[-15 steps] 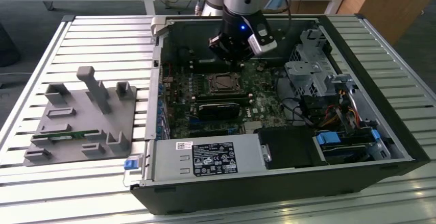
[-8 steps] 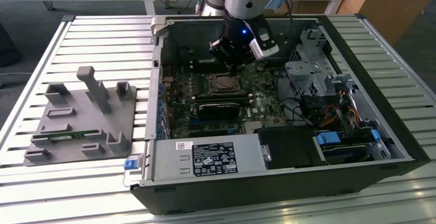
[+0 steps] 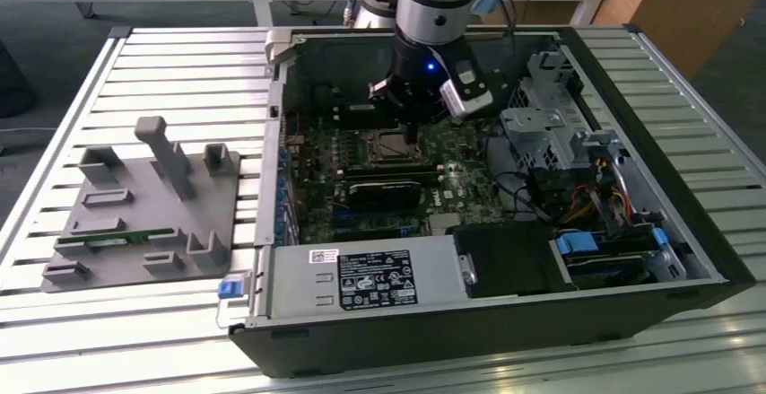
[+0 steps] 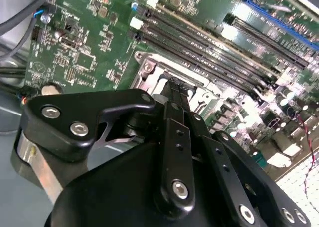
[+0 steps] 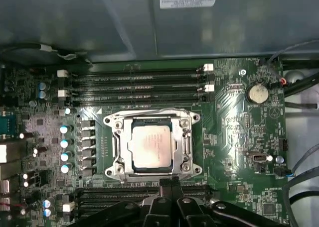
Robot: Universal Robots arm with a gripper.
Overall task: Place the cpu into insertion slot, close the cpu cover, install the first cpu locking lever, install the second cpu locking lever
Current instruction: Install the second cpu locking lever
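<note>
The cpu, a square chip with a dull silver top, lies flat in the insertion slot on the green motherboard. The cpu cover, a silvery frame, lies down around the chip. A thin wire lever runs along the side of the cover away from the gripper. In the first wrist view my gripper hovers at the socket's edge beside the memory slots, fingers together with nothing between them. In the second wrist view the black fingertips point down at the socket's metal rim.
The open computer case lies on a slatted table. A black graphics card sits just beside the socket, the power supply near the front, a drive cage and cables at the exterior view's right. A grey fixture stands outside the case.
</note>
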